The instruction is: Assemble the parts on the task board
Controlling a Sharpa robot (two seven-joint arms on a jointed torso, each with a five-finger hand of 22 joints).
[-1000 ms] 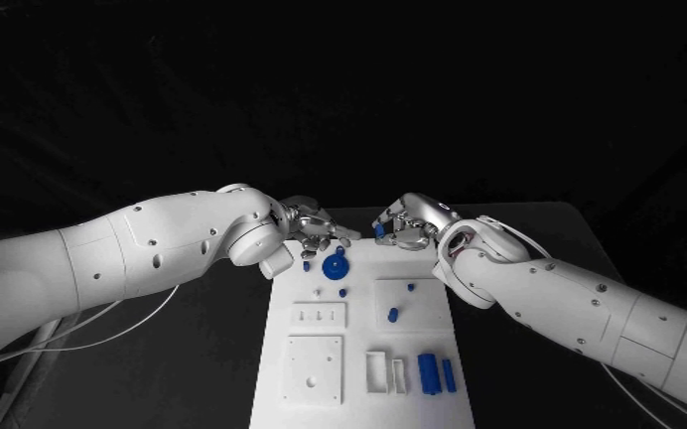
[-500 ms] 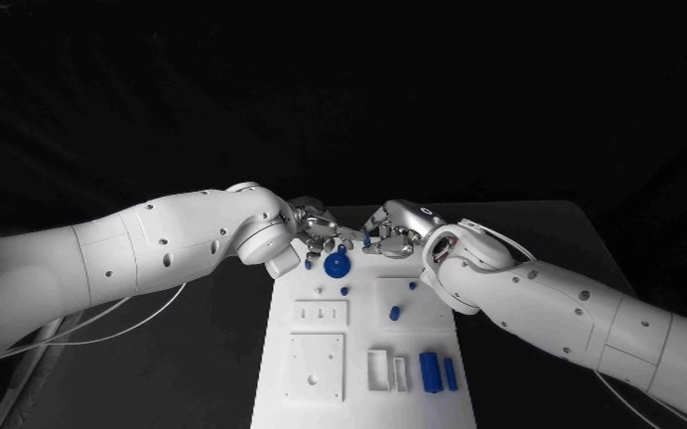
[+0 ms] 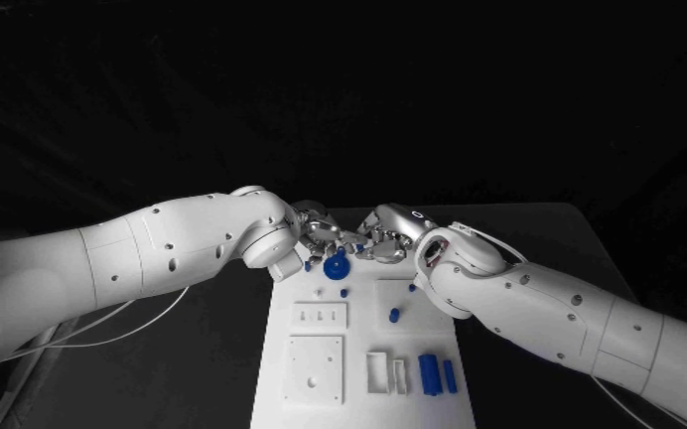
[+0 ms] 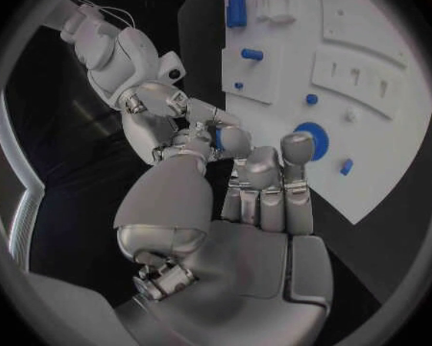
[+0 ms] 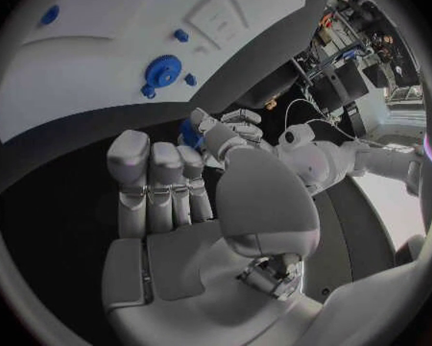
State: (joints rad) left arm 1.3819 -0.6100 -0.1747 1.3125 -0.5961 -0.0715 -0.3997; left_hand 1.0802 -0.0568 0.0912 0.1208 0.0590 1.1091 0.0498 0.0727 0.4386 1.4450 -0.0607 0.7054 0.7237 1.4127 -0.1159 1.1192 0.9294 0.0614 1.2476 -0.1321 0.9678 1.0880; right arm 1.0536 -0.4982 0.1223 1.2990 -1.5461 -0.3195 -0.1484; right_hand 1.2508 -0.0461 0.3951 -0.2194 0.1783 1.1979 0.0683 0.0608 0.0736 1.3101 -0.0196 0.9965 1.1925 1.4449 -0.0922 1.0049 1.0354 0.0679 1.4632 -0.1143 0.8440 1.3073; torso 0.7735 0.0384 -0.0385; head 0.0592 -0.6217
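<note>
The white task board [image 3: 318,379] runs down the middle of the black table, also seen as the board [image 4: 389,131] and the board [image 5: 81,77]. A blue gear [image 3: 337,268] sits near its far end, the same gear [image 4: 315,137] and gear [image 5: 163,71] in the wrist views. Above that end my left hand [image 3: 318,231] and right hand [image 3: 388,236] meet fingertip to fingertip. A small blue part [image 4: 219,136] is pinched in the right hand's fingers, with a left fingertip against the part [image 5: 189,134]. The part sits between the left thumb and fingers.
Small blue pegs [image 3: 343,292] [image 3: 394,315] stand mid-board. Two blue blocks [image 3: 428,369] lie beside a white bracket [image 3: 379,369] at the near right. A short blue piece [image 3: 307,265] lies left of the gear. Dark table flanks the board on both sides.
My right hand has moved left with the small blue part, and the left hand has edged right. The gap between them over the board's far end has closed.
</note>
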